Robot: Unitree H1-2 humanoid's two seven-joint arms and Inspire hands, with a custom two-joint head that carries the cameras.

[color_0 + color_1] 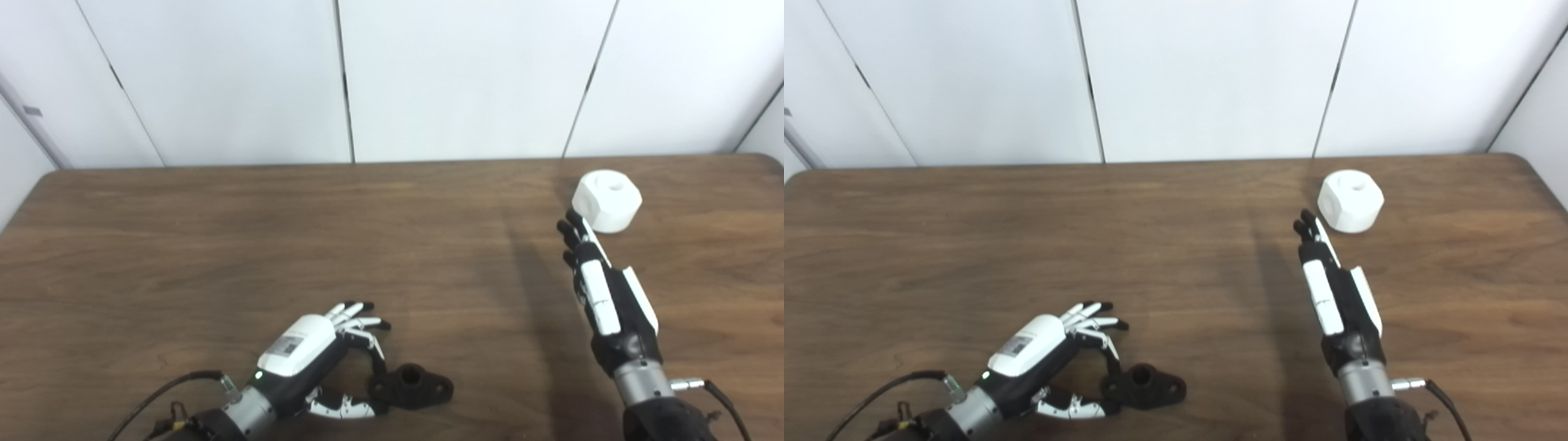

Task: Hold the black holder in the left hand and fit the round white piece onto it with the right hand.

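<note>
The black holder [411,384], a small flanged piece with a round socket, lies on the wooden table [245,245] near the front edge. My left hand [318,355] holds its left end pinched between thumb and index finger, the other fingers extended. The round white piece [606,200], faceted with a hole on top, stands at the far right of the table. My right hand [603,294] is open with straight fingers pointing toward the white piece, fingertips just short of its near left side.
White wall panels [465,79] rise behind the table's far edge. A cable [165,389] trails from my left wrist at the front left. Bare wood lies between the two hands.
</note>
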